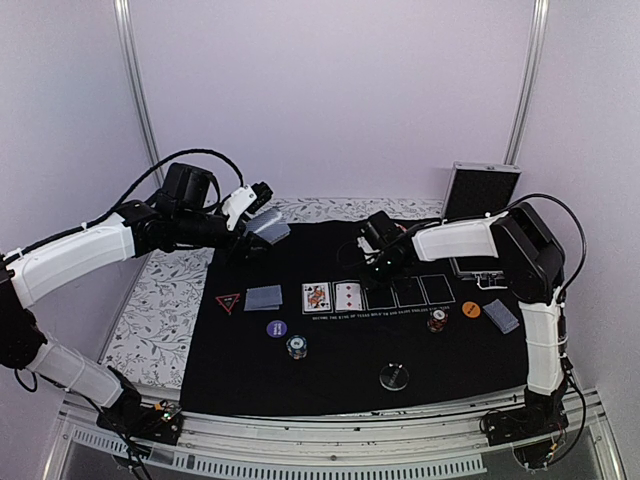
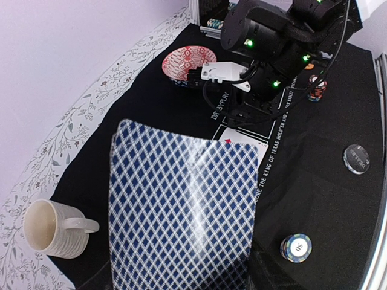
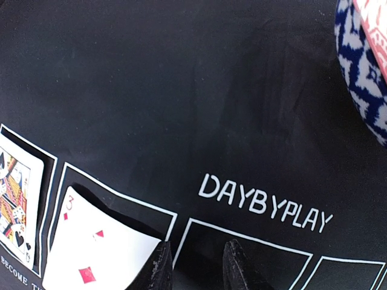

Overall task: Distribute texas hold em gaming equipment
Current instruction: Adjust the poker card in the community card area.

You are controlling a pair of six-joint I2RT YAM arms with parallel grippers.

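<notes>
While the left gripper (image 1: 256, 216) hangs above the far left corner of the black mat (image 1: 330, 370), it pinches a deck of playing cards (image 2: 181, 211). The deck's blue-and-white checked back faces the wrist camera and fills the lower middle of that view. The right gripper (image 3: 197, 260) is low over the row of printed card boxes at the middle of the mat. Its fingers (image 3: 162, 266) are a little apart with only bare mat showing between them. The left one touches the right edge of the three of diamonds (image 3: 91, 254), which lies face up in the second box, its far end seeming slightly raised over a shadow. Just left of it a court card (image 1: 317, 296) lies face up in the first box. Further left are a small face-down pile (image 1: 263, 297) and the red-edged triangle (image 1: 227, 301). Nearer, the purple disc (image 1: 277, 327) and a striped chip stack (image 1: 296, 346) sit close together, and the clear disc (image 1: 394, 377) lies alone toward the near edge. On the right side a second chip stack (image 1: 437, 322), the orange disc (image 1: 471, 310) and another face-down pile (image 1: 503, 316) lie in a line. The cream mug (image 2: 54, 228) stands at the mat's left edge by the floral cloth (image 1: 150, 310), and the red patterned bowl (image 2: 188, 60) sits on the far part of the mat, just beyond the right gripper.
</notes>
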